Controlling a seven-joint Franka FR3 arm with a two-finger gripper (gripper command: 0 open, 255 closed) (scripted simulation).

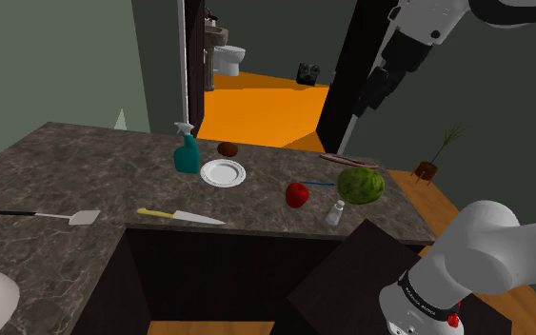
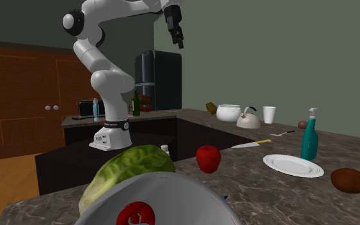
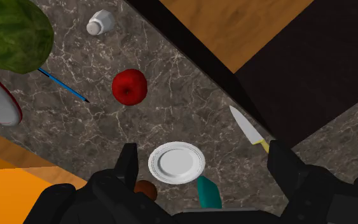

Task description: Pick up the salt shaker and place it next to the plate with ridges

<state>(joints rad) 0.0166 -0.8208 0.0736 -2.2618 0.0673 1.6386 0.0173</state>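
While the gripper (image 3: 203,158) is hanging high above the dark marbled counter (image 1: 85,171), its fingers are standing wide apart and clasping nothing. The salt shaker (image 1: 335,212) is standing upright close to the counter's front edge. In the shoulder view it is sitting at about 4 o'clock from the white ridged plate (image 1: 223,172), well apart from it. The red apple (image 1: 297,194) is lying between the two, and the green cabbage (image 1: 361,185) is resting just beside the shaker at about 1 o'clock. Judging by its look, the shaker is small, light and rigid, with a pale smooth body that is probably slippery and a narrower cap; it is likely to tip if nudged off-centre. I am planning a hold across the body at mid-height, below the cap, coming straight down so that neither finger is brushing the cabbage or the apple. For the drop, the teal spray bottle (image 1: 187,150) is occupying the plate's 10 o'clock and a brown lump (image 1: 228,149) its 12 o'clock, so the 3 or 6 o'clock side is looking free.
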